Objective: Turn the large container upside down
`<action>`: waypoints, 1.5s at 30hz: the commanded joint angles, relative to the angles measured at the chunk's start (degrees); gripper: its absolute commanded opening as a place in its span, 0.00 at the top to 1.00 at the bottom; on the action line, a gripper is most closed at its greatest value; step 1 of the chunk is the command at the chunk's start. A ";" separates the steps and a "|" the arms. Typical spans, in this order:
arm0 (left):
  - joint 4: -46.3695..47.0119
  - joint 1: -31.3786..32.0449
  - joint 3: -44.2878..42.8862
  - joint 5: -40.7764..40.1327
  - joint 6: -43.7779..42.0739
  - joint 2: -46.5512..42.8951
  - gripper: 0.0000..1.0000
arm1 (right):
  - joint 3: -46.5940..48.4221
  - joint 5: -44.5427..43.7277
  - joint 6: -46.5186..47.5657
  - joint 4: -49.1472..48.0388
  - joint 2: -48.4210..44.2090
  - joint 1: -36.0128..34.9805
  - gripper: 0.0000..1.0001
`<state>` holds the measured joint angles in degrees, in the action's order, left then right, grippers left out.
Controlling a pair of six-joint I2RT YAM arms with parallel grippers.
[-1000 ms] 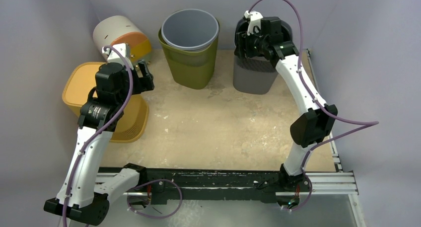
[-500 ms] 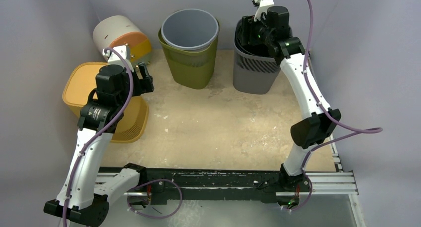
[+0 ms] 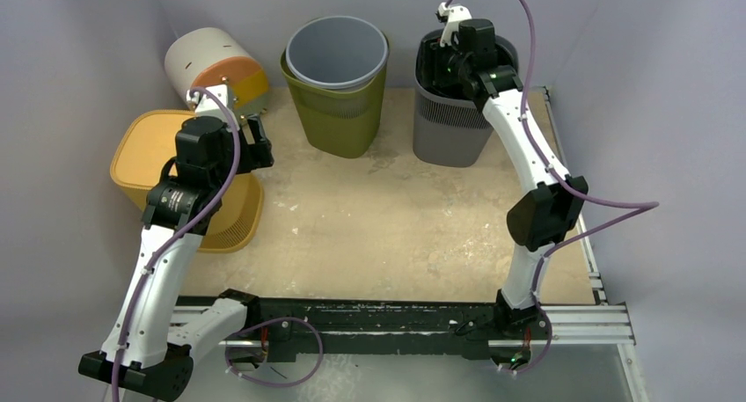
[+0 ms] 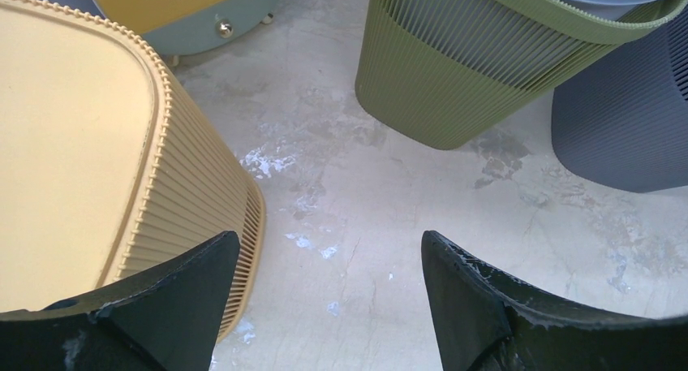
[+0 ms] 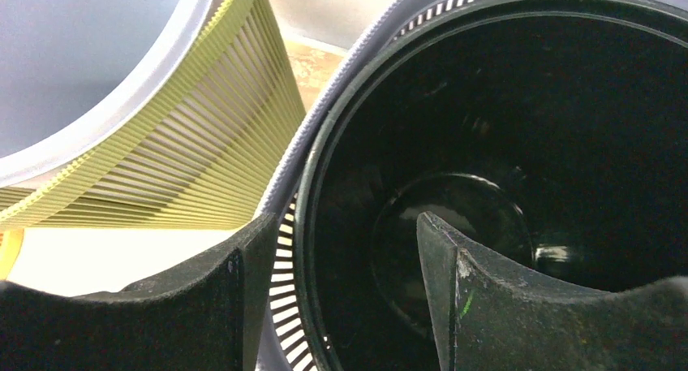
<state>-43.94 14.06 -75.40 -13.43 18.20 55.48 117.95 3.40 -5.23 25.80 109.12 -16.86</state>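
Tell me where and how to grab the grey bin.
Grip the grey bin by its top rim, from above, on the side nearest the green bin. It stands upright and open, so the thin wall fits between the jaws; the open right gripper is lined up there.

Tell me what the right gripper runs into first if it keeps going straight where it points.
Likely the rim of the grey bin and its black liner, lying between the right gripper's open fingers; depth is unclear.
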 commanded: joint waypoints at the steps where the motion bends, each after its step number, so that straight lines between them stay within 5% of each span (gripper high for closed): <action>1: 1.58 0.33 0.25 -0.81 -1.13 -0.66 0.20 | -0.08 -3.04 -0.27 -2.97 -1.64 0.16 0.34; 17: 1.72 0.35 1.17 -0.55 -0.84 -1.15 0.20 | -4.31 -5.15 2.20 -0.95 0.52 0.16 0.38; 26: 1.93 0.34 1.03 -0.23 -0.53 -1.12 0.20 | -3.08 -9.11 3.39 -0.32 0.08 0.16 0.87; 30: 1.64 0.35 0.67 -0.23 -0.54 -1.23 0.20 | -0.52 -11.51 3.48 0.24 -0.29 0.17 1.00; 40: 1.10 0.35 0.20 -0.47 -0.45 -1.58 0.20 | 23.93 -16.49 7.05 8.01 -1.07 0.16 1.00; 45: 1.17 0.35 0.76 -0.45 -0.44 -1.68 0.20 | 20.70 -15.94 7.08 6.32 -7.49 0.16 1.00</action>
<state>-44.23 14.06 -74.17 -13.67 17.93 54.74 138.45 -10.68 -0.32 36.32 109.86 -16.80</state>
